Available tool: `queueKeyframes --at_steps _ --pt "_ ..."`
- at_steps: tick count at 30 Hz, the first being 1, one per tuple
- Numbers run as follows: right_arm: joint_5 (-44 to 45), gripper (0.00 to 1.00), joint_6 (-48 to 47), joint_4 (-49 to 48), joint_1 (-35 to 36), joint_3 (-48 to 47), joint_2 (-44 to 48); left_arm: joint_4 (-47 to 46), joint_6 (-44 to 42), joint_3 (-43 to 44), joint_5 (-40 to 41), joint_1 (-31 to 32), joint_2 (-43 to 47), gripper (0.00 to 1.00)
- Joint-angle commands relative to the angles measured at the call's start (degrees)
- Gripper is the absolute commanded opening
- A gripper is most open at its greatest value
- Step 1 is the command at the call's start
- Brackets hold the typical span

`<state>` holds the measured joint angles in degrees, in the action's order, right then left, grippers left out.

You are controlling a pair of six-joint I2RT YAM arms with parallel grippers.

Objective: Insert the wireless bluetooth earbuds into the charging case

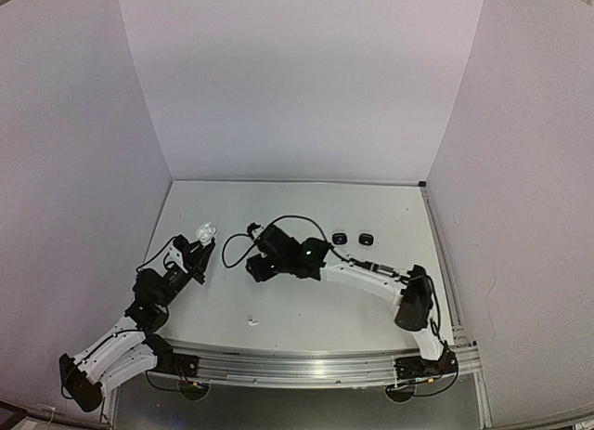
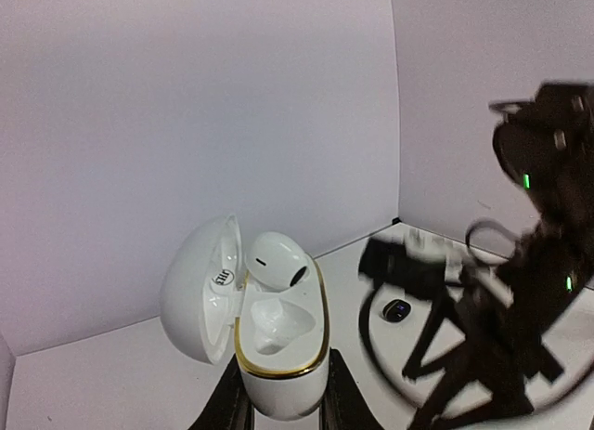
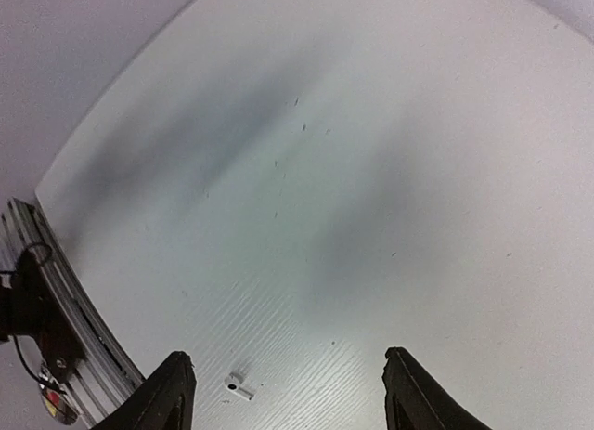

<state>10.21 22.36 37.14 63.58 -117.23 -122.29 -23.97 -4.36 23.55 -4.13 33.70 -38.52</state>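
Observation:
My left gripper (image 2: pixel 283 404) is shut on the base of a white charging case (image 2: pixel 278 356) with a gold rim, held upright with its lid swung open to the left. One white earbud (image 2: pixel 277 261) sits in the far slot, and the near slot is bare. In the top view the case (image 1: pixel 205 231) is at the table's left, in my left gripper (image 1: pixel 199 249). A second white earbud (image 3: pixel 238 386) lies loose on the table between and below my right gripper's (image 3: pixel 292 397) wide-open fingers, which hold nothing. The top view shows that earbud (image 1: pixel 249 321) near the front edge and my right gripper (image 1: pixel 259 264) above mid-table.
Two small black rounded cases (image 1: pixel 341 238) (image 1: pixel 366 238) lie to the right of the middle of the table; one of them (image 2: pixel 396 310) shows in the left wrist view behind the blurred right arm. A metal rail (image 3: pixel 56 309) runs along the table's front edge. White walls stand on three sides.

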Motion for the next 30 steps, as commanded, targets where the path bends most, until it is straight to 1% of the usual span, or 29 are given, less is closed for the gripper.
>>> queueKeyframes --at_steps 1,3,6,9,13,16,23,30 --pt "0.95 0.62 2.45 13.77 4.69 -8.55 -10.25 1.06 0.67 -0.41 3.14 -1.37 2.67 0.00" --pt "0.73 0.60 2.51 14.93 5.92 -11.00 -13.43 1.20 0.67 -0.64 3.26 -1.76 3.46 0.00" --pt "-0.48 0.53 2.34 15.04 7.62 -13.94 -17.50 1.20 0.75 -0.93 2.99 -2.13 3.94 0.00" --pt "-2.56 0.46 2.51 15.33 7.81 -15.38 -20.52 1.12 1.33 -1.01 2.23 -2.15 3.97 0.00" --pt "-3.97 0.43 2.21 15.43 7.92 -15.64 -22.13 1.03 1.75 -1.16 1.76 -2.15 3.92 0.00" --pt "-4.90 0.39 2.10 15.42 7.97 -16.15 -23.58 1.03 1.96 -1.18 1.52 -2.15 3.80 0.00" --pt "-8.14 0.38 1.35 15.38 8.40 -19.09 -26.89 1.61 1.99 -1.37 1.14 -2.15 4.00 0.00" --pt "-9.09 0.36 1.26 15.34 8.48 -19.36 -27.68 1.75 2.20 -1.63 0.87 -2.15 3.97 0.00"
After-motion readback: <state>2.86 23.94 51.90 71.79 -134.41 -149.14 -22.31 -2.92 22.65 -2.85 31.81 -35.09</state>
